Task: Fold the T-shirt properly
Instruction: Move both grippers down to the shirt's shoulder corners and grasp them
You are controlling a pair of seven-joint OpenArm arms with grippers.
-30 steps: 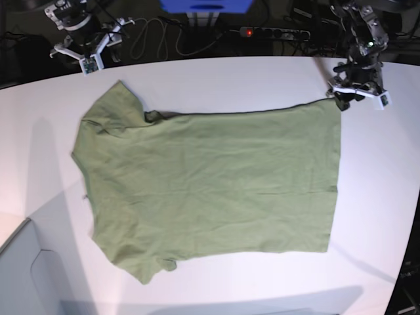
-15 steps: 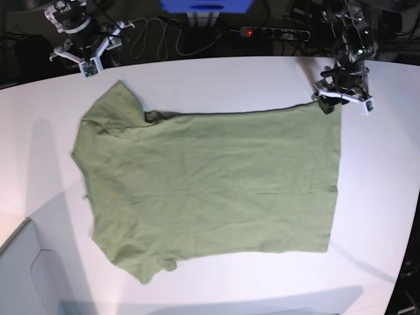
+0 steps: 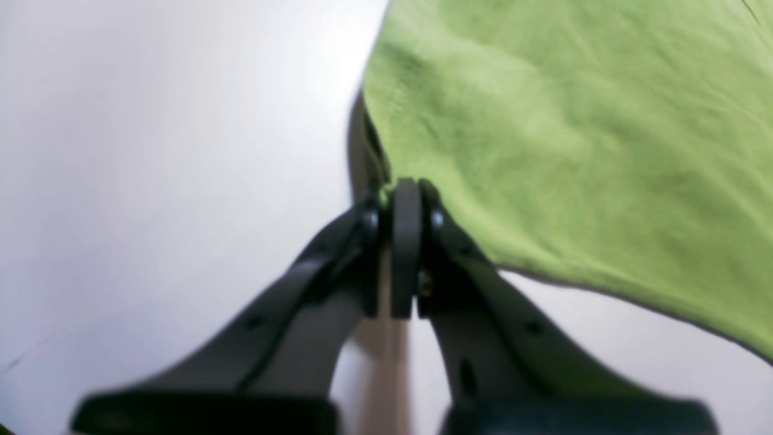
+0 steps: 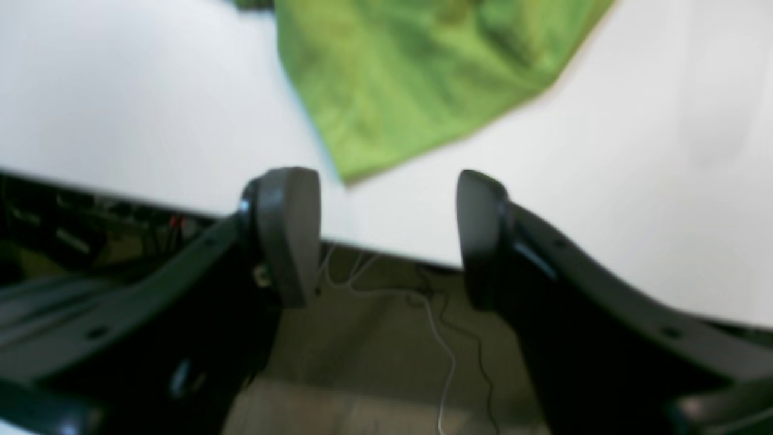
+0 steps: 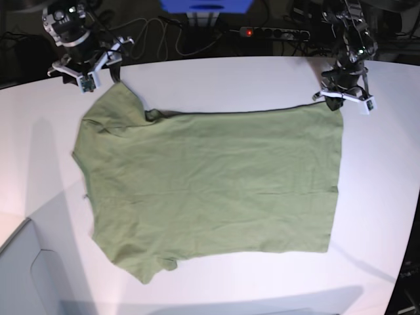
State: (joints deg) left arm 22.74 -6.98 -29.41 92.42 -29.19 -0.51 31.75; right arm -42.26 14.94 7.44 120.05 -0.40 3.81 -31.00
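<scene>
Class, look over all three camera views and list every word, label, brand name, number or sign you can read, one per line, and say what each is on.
None can be read in any view.
T-shirt: plain olive green, no print; no label text shows.
Table: bare white, no markings.
Left gripper and right gripper: black fingers, nothing written.
Blue item behind the table: no lettering can be made out.

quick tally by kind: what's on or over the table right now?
T-shirt, olive green: 1
Grippers: 2, left gripper shut on the shirt's corner, right gripper open at the table edge near a sleeve
White table: 1
Total: 4
</scene>
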